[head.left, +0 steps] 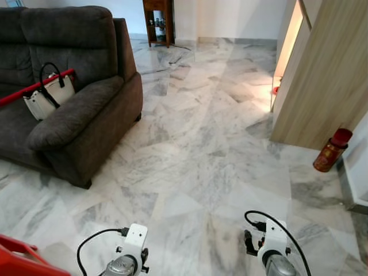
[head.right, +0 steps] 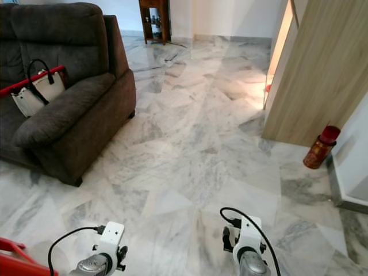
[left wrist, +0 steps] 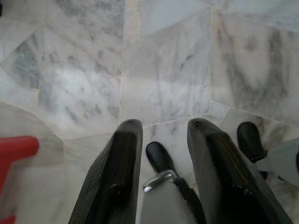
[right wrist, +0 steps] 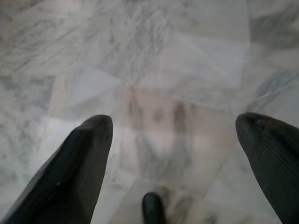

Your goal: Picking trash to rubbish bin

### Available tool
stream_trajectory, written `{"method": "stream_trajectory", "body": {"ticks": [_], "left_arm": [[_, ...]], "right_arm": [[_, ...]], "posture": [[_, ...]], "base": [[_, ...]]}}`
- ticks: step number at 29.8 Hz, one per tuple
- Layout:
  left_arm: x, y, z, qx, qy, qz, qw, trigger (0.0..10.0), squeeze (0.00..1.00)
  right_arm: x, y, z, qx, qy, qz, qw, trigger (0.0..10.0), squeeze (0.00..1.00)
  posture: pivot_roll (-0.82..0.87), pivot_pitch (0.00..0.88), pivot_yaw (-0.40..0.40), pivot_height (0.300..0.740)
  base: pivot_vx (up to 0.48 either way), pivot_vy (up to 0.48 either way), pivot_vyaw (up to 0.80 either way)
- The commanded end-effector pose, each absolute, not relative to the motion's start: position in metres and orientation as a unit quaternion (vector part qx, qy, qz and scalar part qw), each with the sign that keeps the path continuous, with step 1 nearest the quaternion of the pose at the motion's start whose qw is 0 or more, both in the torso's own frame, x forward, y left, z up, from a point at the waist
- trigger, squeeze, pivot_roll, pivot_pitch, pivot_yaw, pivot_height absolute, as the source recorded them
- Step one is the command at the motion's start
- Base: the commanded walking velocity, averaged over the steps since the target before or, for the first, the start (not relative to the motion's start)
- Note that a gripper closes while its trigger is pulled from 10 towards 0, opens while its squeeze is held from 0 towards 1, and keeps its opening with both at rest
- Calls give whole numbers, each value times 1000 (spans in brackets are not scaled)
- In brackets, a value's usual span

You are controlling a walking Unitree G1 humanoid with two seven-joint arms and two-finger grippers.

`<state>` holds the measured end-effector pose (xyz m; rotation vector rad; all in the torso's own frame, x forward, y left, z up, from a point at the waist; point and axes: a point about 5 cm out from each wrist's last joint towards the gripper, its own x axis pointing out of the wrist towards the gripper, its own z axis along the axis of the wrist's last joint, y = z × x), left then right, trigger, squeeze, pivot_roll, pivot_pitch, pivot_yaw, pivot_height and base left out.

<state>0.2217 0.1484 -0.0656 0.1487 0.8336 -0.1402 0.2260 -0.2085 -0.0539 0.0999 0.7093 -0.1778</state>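
Searching is the step in hand, I judge: no trash or rubbish bin is visible on the marble floor (head.left: 195,155), so turn slowly and scan low. Left gripper (left wrist: 161,140) hangs with jaws narrowly parted and empty; right gripper (right wrist: 173,135) wide and empty. Count: one sofa (head.left: 75,103), one handbag (head.left: 49,92), one red can (head.left: 332,150).

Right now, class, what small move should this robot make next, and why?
Probably walk toward the red canister standing by the wooden panel, perhaps the trash. Both the left gripper and right gripper hang open and empty over marble floor.
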Motion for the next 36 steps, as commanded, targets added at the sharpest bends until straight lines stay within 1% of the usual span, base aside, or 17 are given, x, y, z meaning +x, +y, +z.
{"method": "stream_trajectory", "body": {"ticks": [1, 5, 9, 15, 19, 23, 25, 26, 29, 35, 36], "left_arm": [[223, 148, -65, 60, 410, -53, 908, 10000, 0], [227, 139, -63, 58, 405, -60, 911, 10000, 0], [234, 135, -59, 49, 394, -58, 916, 10000, 0], [236, 142, -57, 57, 394, -51, 916, 10000, 0], [236, 149, -57, 57, 393, -39, 917, 10000, 0], [237, 154, -57, 58, 394, -33, 916, 10000, 0], [237, 154, -57, 58, 395, -33, 916, 10000, 0], [238, 153, -56, 58, 394, -34, 917, 10000, 0], [236, 149, -57, 64, 401, -45, 913, 10000, 0], [236, 146, -58, 58, 400, -42, 914, 10000, 0], [235, 144, -58, 57, 401, -41, 914, 10000, 0]], "right_arm": [[233, -214, -48, 43, 341, -89, 935, 10000, 0], [236, -224, -44, 43, 333, -93, 937, 10000, 0], [237, -231, -42, 35, 332, -97, 938, 10000, 0], [242, -236, -37, 52, 319, -120, 939, 10000, 0], [239, -236, -39, 58, 322, -127, 936, 10000, 0], [237, -241, -39, 64, 322, -144, 934, 10000, 0], [236, -242, -39, 64, 321, -144, 934, 10000, 0], [238, -244, -38, 65, 318, -147, 935, 10000, 0], [232, -252, -39, 77, 317, -170, 930, 10000, 0], [226, -255, -42, 71, 326, -169, 927, 10000, 0], [226, -257, -42, 71, 327, -170, 927, 10000, 0]], "posture": [[-271, 0, -18, 740], [-254, 0, -49, 740], [-251, 0, -51, 740], [-237, 0, -25, 740], [-226, 0, -16, 740], [-238, 0, -6, 740], [-244, 0, -2, 740], [-274, 0, 19, 740], [-282, 0, 15, 740], [-264, 0, 8, 740], [-250, 0, -5, 740]], "base": [[0, 0, 0], [0, 0, 0], [0, 0, 0], [0, 0, 0], [0, 0, 0], [0, 0, 0], [0, 0, 0], [0, 0, 0], [0, 0, 0], [0, 0, 0], [0, 0, 0]]}}
